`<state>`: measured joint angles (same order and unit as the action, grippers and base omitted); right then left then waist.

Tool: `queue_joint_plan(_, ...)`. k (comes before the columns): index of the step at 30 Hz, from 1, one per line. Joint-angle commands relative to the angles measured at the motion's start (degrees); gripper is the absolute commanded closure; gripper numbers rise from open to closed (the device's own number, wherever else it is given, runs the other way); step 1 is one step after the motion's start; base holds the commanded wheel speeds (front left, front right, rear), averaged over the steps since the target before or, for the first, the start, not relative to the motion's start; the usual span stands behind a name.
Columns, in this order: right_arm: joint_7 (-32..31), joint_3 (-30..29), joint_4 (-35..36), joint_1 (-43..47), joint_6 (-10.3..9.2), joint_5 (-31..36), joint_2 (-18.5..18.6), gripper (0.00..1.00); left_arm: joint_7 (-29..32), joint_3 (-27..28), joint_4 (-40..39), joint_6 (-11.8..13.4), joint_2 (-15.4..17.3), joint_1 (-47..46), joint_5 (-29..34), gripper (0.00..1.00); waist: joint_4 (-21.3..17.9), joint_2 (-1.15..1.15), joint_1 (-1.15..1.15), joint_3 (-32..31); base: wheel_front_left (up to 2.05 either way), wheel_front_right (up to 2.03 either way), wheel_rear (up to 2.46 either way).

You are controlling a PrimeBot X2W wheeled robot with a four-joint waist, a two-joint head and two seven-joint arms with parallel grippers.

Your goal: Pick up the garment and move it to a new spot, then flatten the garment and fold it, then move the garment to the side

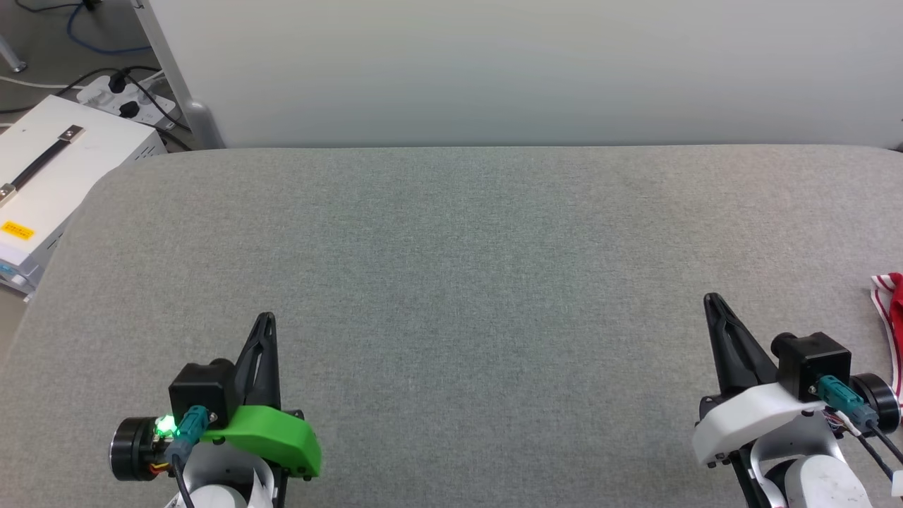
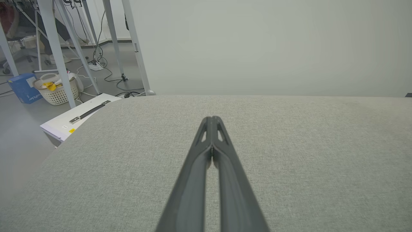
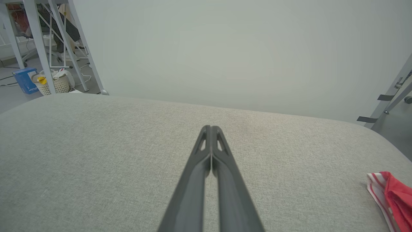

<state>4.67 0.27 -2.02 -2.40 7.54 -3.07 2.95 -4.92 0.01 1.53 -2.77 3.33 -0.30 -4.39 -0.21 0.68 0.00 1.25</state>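
A small part of the red garment (image 1: 893,310) with its white-and-red striped trim pokes in at the head view's right edge; the rest is out of frame. In the right wrist view the garment (image 3: 392,196) lies at the lower right, apart from the fingers. My right gripper (image 1: 711,302) (image 3: 210,129) rests shut above the grey padded table (image 1: 451,268), left of the garment, holding nothing. My left gripper (image 1: 266,321) (image 2: 212,120) is shut and empty at the lower left.
A white box with a black handle (image 1: 42,176) stands off the table's left edge, with a power strip and cables (image 1: 127,99) behind it. A pale wall panel (image 1: 522,70) runs along the table's far edge. A laundry basket (image 2: 56,90) sits on the floor.
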Motion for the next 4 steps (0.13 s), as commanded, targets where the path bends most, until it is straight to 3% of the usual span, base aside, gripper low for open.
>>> queue_joint_plan(1,-0.49,-0.06,0.42,1.07,-0.04,0.60,-0.05,1.00,0.35,-0.02,-0.24,0.48,-0.30,0.21,0.94,1.00,0.01,-0.47,0.00,-0.05,0.00,0.00,0.00)
queue_joint_plan(4,-0.79,-0.08,0.54,1.17,-0.04,0.78,-0.05,1.00,0.68,-0.02,-0.34,0.65,-0.31,0.21,1.19,1.00,0.02,-0.48,0.00,-0.13,0.00,0.00,0.00)
